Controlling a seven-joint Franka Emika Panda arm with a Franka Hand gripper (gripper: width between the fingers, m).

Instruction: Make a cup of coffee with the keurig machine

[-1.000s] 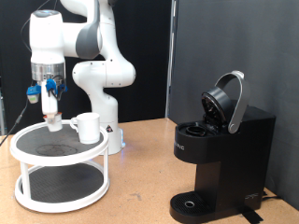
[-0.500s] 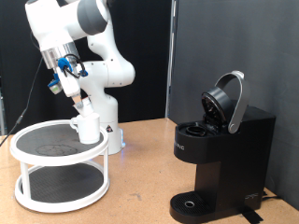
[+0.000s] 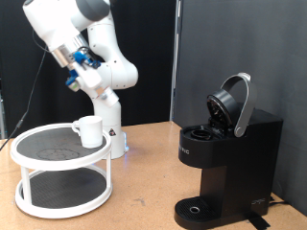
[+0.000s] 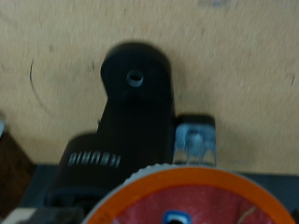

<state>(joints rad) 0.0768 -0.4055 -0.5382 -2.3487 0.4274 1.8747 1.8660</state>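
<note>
The white cup (image 3: 89,130) stands on the top shelf of a round white two-tier stand (image 3: 29,158) at the exterior view's left. The black keurig machine (image 3: 225,163) stands at the right with its lid (image 3: 233,103) hinged open. My gripper (image 3: 88,63) is raised high above the cup and tilted toward the machine. In the wrist view a small pod with a red top (image 4: 173,198) fills the near edge at my fingers. The keurig machine (image 4: 131,121) lies beyond it on the tan table.
The arm's white base (image 3: 106,101) stands behind the stand. The tan table (image 3: 144,182) stretches between the stand and the machine. The machine's round drip tray (image 3: 197,208) sits at its front. A black curtain hangs behind.
My gripper has risen from the stand's top shelf beside the cup. It has swung up and to the exterior view's right and has tilted. The cup has not moved.
</note>
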